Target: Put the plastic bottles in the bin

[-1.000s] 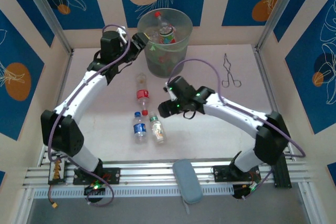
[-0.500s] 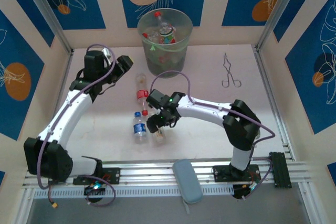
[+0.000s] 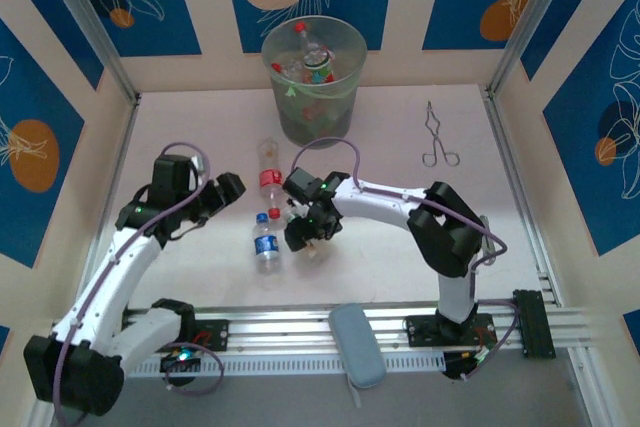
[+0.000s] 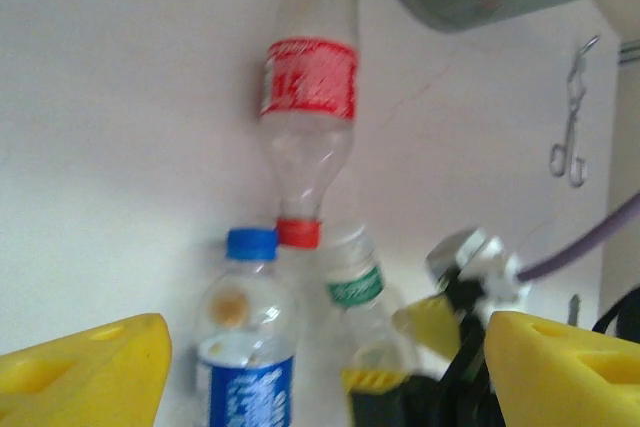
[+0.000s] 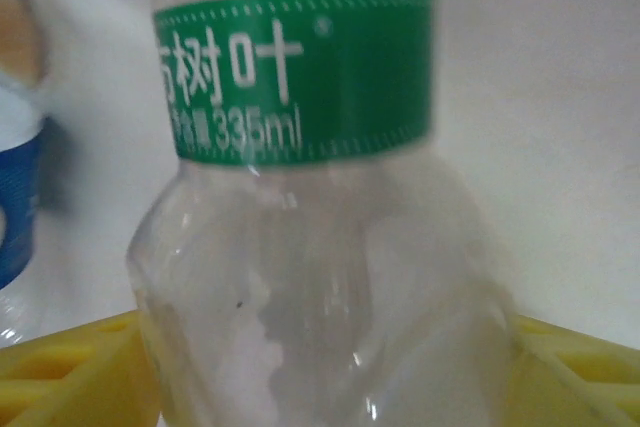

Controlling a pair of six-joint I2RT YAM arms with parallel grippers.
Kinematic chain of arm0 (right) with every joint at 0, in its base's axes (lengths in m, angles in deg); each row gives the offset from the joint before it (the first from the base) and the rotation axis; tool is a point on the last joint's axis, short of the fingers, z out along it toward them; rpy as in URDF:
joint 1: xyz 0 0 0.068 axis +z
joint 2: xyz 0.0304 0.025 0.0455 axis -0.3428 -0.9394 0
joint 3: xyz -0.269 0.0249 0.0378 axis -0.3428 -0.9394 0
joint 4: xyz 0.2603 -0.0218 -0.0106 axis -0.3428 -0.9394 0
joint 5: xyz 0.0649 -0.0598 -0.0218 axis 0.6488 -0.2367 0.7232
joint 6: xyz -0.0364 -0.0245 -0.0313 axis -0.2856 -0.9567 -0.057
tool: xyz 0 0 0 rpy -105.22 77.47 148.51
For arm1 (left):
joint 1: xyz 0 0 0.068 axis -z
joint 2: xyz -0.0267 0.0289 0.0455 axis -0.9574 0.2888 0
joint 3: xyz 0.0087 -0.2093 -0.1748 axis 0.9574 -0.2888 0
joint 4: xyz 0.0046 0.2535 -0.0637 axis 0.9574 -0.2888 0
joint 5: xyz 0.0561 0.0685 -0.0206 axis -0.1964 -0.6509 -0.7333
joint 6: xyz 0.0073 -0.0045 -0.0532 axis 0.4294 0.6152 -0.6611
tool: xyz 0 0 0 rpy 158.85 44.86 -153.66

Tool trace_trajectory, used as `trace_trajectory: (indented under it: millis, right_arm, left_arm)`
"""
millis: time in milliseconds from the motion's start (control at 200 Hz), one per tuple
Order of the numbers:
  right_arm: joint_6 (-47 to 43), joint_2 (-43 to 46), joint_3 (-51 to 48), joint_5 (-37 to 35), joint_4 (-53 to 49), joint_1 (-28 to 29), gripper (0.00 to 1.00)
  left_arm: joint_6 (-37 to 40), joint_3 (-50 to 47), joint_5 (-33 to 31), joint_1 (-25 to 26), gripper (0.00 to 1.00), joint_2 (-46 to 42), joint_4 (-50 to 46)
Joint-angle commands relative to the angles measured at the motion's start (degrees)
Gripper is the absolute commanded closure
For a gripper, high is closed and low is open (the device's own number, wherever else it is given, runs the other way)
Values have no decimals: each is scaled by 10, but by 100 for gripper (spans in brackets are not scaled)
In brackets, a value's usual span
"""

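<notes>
Starting at my left fingers (image 4: 90,372): in the left wrist view the two yellow pads sit in the lower corners of the frame, spread wide, with nothing between them. The left gripper (image 4: 325,377) is gaping and empty, hovering over the white table (image 3: 400,127) at left of centre in the top view (image 3: 228,187).

Over to the right fingers (image 5: 60,377): yellow pads in both lower corners of the right wrist view, one on each side of the clear plastic bottle with the green label (image 5: 300,247). They're right up against its sides, but I can't tell whether they're squeezing it. The right gripper (image 3: 300,237) is low over that bottle in the middle of the top view, and the bottle lies on the table.

Just left of it in the frame lies the clear bottle with the blue label and blue cap (image 3: 266,244). Above the pair is the clear bottle with the red label and red cap (image 3: 269,172), its cap pointing down-frame, close to the blue cap.

Further up, at top centre, stands the large translucent grey-green round bin (image 3: 310,117), with several bottles (image 3: 310,62) inside it.

Thin metal wire tongs (image 3: 437,137) lie at the upper right, well apart. A grey-blue oblong pad (image 3: 357,345) rests at the bottom centre.
</notes>
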Motion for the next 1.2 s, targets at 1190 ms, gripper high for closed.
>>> trace_trajectory:
  millis: [1190]
  right_arm:
    - [-150, 246, 192, 25, -31, -238, 49]
  left_arm:
    - [-48, 339, 77, -5, 26, 327, 227]
